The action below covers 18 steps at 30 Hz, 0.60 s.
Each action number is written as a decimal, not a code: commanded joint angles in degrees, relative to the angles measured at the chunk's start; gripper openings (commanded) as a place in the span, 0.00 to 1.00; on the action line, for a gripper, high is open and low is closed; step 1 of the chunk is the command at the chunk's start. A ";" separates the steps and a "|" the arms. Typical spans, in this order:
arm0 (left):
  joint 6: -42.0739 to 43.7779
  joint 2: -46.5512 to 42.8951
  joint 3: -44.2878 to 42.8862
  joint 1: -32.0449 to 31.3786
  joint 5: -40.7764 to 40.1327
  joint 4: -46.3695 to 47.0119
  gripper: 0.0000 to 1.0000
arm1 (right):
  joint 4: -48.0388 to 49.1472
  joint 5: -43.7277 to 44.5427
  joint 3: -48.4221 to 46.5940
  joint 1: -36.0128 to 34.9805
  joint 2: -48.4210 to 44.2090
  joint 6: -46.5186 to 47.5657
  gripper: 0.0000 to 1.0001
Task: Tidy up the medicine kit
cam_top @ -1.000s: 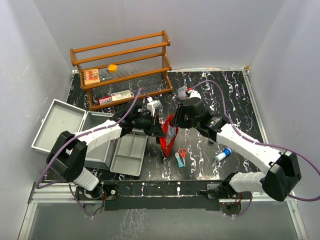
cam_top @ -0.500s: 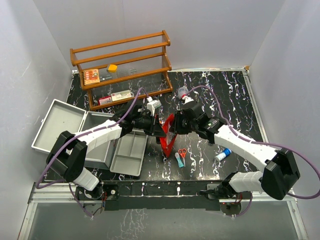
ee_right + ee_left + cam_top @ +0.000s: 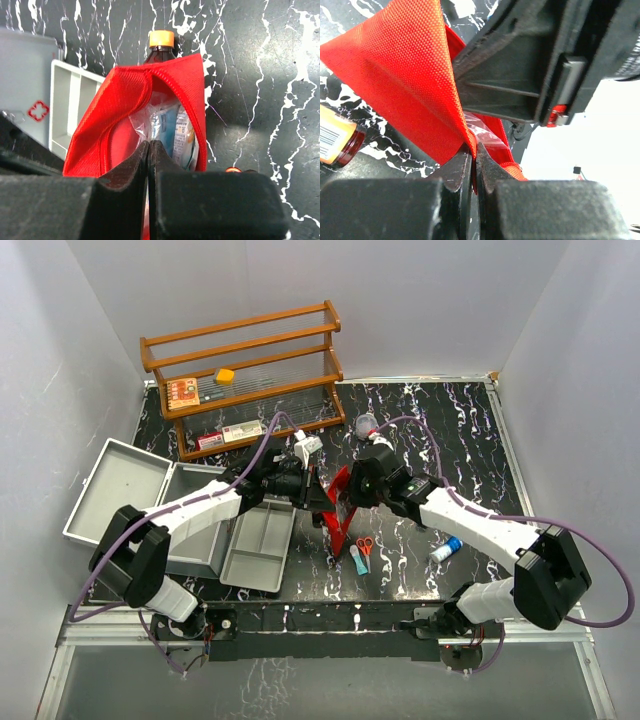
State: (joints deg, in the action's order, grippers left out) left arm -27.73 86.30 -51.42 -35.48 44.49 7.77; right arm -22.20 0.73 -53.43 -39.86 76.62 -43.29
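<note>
The medicine kit (image 3: pixel 120 490) lies open at the left, a silver-grey case with its grey three-compartment tray (image 3: pixel 258 545) standing in front of it. A red fabric pouch (image 3: pixel 340 508) hangs between my grippers at mid-table. My left gripper (image 3: pixel 322 506) is shut on the pouch's edge (image 3: pixel 420 100); in its wrist view the jaws (image 3: pixel 473 150) pinch the red hem. My right gripper (image 3: pixel 354 494) is shut at the pouch's mouth (image 3: pixel 150 145), its tips on a clear plastic packet (image 3: pixel 165 125) inside the pouch (image 3: pixel 100 140). The tray (image 3: pixel 62 100) and case (image 3: pixel 25 65) show behind.
A brown bottle with an orange cap (image 3: pixel 161 44) lies behind the pouch. Red scissors (image 3: pixel 366 546), a teal item (image 3: pixel 356 560) and a blue-white bottle (image 3: pixel 446 548) lie on the black marbled table. A small clear round container stands near the wooden rack (image 3: pixel 245 375).
My right gripper has moved left and down to the pouch's mouth. The pouch has narrowed and tilted between the two grippers. The left arm has barely moved.
</note>
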 commanded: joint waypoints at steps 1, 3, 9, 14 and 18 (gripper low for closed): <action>-0.73 -3.76 -0.19 -0.20 5.23 5.16 0.00 | 4.14 5.10 0.88 -0.05 -0.48 -8.58 0.00; -1.32 -3.70 0.16 -0.20 5.88 5.97 0.00 | 5.38 6.57 1.41 -0.03 -0.59 -10.74 0.00; -1.07 -3.81 -0.56 -0.20 3.95 4.26 0.00 | 11.19 -0.55 1.62 0.00 -1.43 -8.39 0.07; 0.53 -3.90 -0.84 -0.20 0.08 1.69 0.00 | 7.71 0.01 1.79 0.00 -6.77 -3.91 0.21; 0.49 -3.47 -0.85 -0.15 -0.39 1.94 0.00 | 1.21 0.45 0.85 0.07 -10.67 -0.31 0.29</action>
State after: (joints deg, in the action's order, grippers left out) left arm -28.25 85.41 -51.42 -35.48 44.49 9.34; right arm -17.78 1.30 -50.81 -39.83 70.89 -48.05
